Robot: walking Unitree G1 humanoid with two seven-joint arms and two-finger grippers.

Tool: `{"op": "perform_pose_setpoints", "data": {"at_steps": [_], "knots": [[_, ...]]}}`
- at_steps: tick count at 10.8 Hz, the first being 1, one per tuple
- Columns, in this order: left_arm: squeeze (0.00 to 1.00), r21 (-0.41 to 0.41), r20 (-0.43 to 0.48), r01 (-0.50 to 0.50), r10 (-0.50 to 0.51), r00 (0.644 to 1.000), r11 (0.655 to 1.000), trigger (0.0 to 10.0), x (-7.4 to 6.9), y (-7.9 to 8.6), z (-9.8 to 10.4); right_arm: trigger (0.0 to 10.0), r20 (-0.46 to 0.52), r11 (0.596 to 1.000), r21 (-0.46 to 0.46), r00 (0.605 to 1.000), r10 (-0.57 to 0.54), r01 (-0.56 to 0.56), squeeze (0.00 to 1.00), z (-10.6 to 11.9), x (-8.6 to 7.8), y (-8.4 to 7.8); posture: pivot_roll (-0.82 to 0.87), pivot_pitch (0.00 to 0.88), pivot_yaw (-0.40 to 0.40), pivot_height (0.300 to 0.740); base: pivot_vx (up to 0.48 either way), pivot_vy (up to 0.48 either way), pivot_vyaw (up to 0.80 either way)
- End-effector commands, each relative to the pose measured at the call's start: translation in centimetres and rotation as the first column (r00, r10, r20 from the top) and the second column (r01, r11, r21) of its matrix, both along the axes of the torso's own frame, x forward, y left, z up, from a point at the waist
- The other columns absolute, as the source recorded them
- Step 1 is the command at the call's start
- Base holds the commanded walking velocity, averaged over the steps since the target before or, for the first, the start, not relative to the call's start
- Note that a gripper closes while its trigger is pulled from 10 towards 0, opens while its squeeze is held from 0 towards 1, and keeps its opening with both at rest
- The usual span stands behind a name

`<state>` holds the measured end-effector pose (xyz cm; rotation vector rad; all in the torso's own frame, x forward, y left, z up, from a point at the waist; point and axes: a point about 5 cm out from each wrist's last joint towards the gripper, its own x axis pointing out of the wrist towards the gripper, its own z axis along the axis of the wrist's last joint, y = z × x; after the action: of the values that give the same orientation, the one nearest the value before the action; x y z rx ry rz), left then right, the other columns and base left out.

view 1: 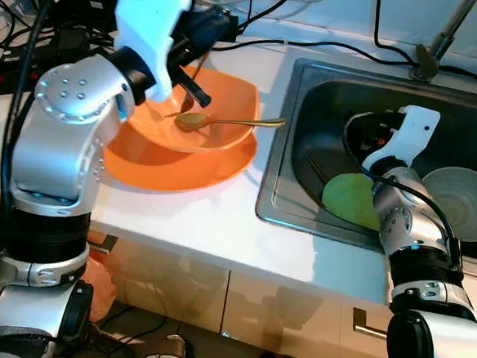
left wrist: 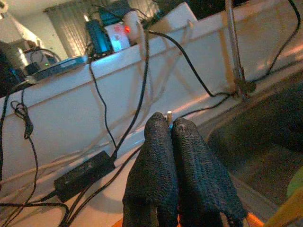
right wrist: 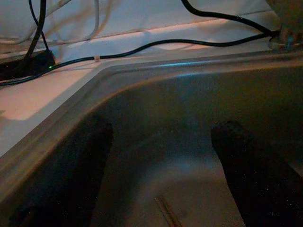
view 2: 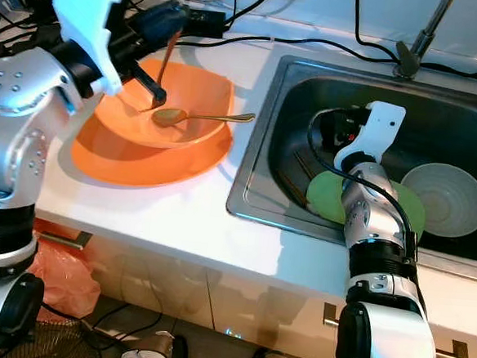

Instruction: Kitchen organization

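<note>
My left gripper (view 1: 210, 26) hovers over the orange bowl (view 1: 228, 92), shut on a thin brown-handled utensil (view 2: 166, 66) that hangs down into the bowl. In the left wrist view the two fingers (left wrist: 156, 156) press together with the utensil's tip between them. A gold spoon (view 1: 226, 122) lies across the bowl, which sits on an orange plate (view 1: 173, 170). My right gripper (right wrist: 165, 161) is low inside the steel sink (view 1: 311, 78), open, with nothing between its fingers. A green plate (view 1: 345, 199) and a pale bowl (view 1: 466, 203) lie in the sink beside the right arm.
Chopsticks (right wrist: 168, 210) rest on the sink floor. The faucet (view 1: 434, 45) stands at the sink's back edge. Black cables (view 1: 313, 45) and a power adapter (left wrist: 83, 172) run along the back of the white counter (view 1: 178, 224).
</note>
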<state>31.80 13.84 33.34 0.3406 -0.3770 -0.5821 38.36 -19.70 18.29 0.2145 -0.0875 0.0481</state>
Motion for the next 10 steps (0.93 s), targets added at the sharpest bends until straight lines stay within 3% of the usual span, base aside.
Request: {"op": "perform_pose_setpoints", "data": {"at_steps": [1,2,4,5,6,7,9,10], "knots": [[0.0,-0.056,0.039,0.002,0.0,0.999,0.998,10.0,-0.4,0.4,1.6,10.0,0.013,1.0,0.006,1.0,0.001,-0.001,0.0,0.5,0.2,0.0,0.11,0.12,-0.004,0.723,0.0,0.0,0.0],[0.0,-0.183,0.121,-0.001,0.023,0.992,0.983,10.0,-0.7,1.1,3.4,10.0,0.012,1.0,0.007,1.0,0.0,0.0,0.0,0.5,0.2,0.0,0.11,0.12,-0.004,0.723,0.0,0.0,0.0],[0.0,-0.43,0.228,0.052,0.053,0.972,0.901,10.0,-1.1,2.3,5.6,10.0,0.012,1.0,0.01,1.0,-0.001,0.001,0.0,0.5,0.2,0.0,0.11,0.118,-0.004,0.723,0.0,0.0,0.0],[0.0,-0.571,0.235,0.115,0.027,0.972,0.813,10.0,-1.1,2.6,5.6,10.0,0.012,1.0,0.012,1.0,-0.001,0.001,0.0,0.4,0.2,0.0,0.1,0.118,-0.003,0.723,0.0,0.0,0.0],[0.0,-0.663,0.211,0.137,0.008,0.977,0.736,10.0,-0.7,2.9,5.1,10.0,0.012,1.0,0.012,1.0,-0.001,0.001,0.0,0.4,0.2,0.0,0.1,0.118,-0.003,0.723,0.0,0.0,0.0],[0.0,-0.778,0.169,0.157,-0.039,0.985,0.608,10.0,0.1,2.9,4.1,10.0,0.016,1.0,0.014,1.0,-0.002,0.002,0.0,0.5,0.2,0.0,0.1,0.118,-0.003,0.723,0.0,0.0,0.0],[0.0,-0.928,0.107,0.143,-0.119,0.987,0.345,10.0,1.6,2.7,2.0,10.0,0.022,1.0,0.019,1.0,0.0,-0.001,0.0,0.6,0.1,0.1,0.08,0.118,-0.003,0.723,0.0,0.0,0.0],[0.0,-0.956,0.086,0.121,-0.14,0.986,0.267,10.0,2.1,2.7,1.2,10.0,0.026,1.0,0.023,1.0,0.002,-0.003,0.0,0.6,0.1,0.1,0.08,0.119,-0.004,0.723,0.0,0.0,0.0]]}}
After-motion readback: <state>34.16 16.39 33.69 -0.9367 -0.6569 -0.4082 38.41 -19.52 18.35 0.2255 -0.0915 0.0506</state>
